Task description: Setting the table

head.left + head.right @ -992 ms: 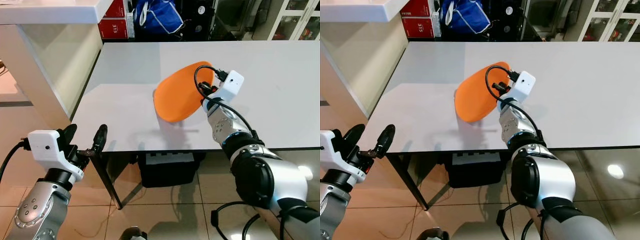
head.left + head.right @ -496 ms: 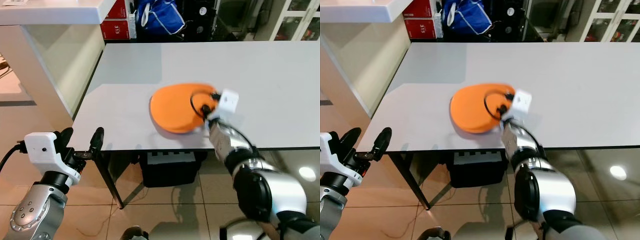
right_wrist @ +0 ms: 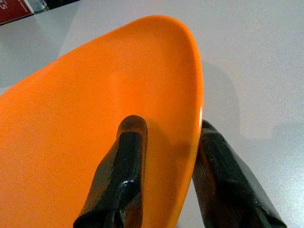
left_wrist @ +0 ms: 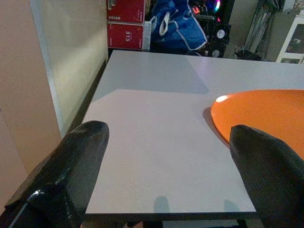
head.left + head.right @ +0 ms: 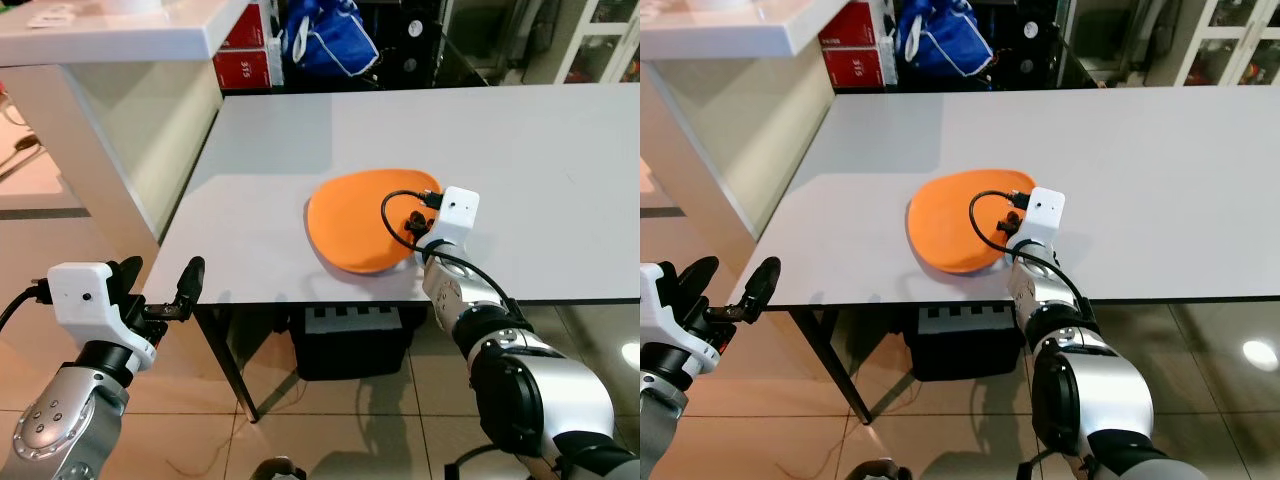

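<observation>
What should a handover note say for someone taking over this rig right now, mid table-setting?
Right gripper: shut on the orange plate, one finger on the plate's face, the other outside its rim.
Left gripper: open, holding nothing, low off the table's near left corner.
Orange plate: lying near the table's front edge, about flat; whether it rests fully on the top cannot be told.
Done: plate brought to the table.
Left: release the rim and draw the right arm back, then fetch whatever else the setting needs.
</observation>
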Motion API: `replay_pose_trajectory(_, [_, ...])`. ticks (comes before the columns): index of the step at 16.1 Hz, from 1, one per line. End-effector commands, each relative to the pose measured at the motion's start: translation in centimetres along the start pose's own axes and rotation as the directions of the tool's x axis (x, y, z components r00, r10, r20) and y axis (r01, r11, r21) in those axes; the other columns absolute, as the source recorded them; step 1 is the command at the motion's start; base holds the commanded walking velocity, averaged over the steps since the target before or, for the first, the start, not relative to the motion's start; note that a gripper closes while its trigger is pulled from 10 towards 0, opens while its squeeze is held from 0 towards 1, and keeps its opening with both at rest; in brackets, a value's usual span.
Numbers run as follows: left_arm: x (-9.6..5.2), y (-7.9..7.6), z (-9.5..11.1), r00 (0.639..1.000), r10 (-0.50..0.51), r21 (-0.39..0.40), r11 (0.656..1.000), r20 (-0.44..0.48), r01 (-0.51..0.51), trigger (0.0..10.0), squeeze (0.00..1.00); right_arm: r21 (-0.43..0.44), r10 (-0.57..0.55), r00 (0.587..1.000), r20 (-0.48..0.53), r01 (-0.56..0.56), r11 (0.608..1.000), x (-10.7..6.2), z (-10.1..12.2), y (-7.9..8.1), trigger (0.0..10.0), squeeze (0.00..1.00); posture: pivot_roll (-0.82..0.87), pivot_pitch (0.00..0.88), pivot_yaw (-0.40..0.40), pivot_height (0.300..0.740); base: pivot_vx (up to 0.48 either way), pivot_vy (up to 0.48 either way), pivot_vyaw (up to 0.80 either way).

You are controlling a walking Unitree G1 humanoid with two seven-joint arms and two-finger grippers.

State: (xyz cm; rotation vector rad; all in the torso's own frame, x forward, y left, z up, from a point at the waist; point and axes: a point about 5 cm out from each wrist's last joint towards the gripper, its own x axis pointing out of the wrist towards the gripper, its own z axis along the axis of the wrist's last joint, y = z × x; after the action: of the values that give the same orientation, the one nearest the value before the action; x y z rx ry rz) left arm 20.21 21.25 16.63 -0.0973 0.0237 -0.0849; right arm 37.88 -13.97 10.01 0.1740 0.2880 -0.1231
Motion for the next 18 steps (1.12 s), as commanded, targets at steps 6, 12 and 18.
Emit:
replay_pose_trajectory(6, [0.1, 0.0, 0.8, 1.000, -0.012, 0.020, 1.000, 0.015, 0.012, 10.0, 0.00, -0.194, -0.111, 0.969, -0.222, 0.068, 0.979, -1.4, -5.9, -2.5, 7.4, 0.00, 0.43, 0.082, 0.095, 0.740, 0.000, 0.000, 0.00])
replay_pose_trajectory(12, [0.3, -0.2, 0.6, 1.000, -0.006, 0.009, 1.000, 0.011, 0.006, 10.0, 0.00, -0.198, -0.094, 0.977, -0.189, 0.056, 0.979, -1.0, -4.8, -2.2, 0.0, 0.00, 0.43, 0.084, 0.083, 0.740, 0.000, 0.000, 0.00])
replay_pose_trajectory(18, [0.5, -0.3, 0.3, 1.000, -0.003, 0.007, 1.000, 0.005, 0.003, 10.0, 0.00, -0.223, -0.112, 0.973, -0.204, 0.065, 0.973, -1.1, -5.0, -2.4, 10.0, 0.00, 0.42, 0.091, 0.077, 0.740, 0.000, 0.000, 0.00])
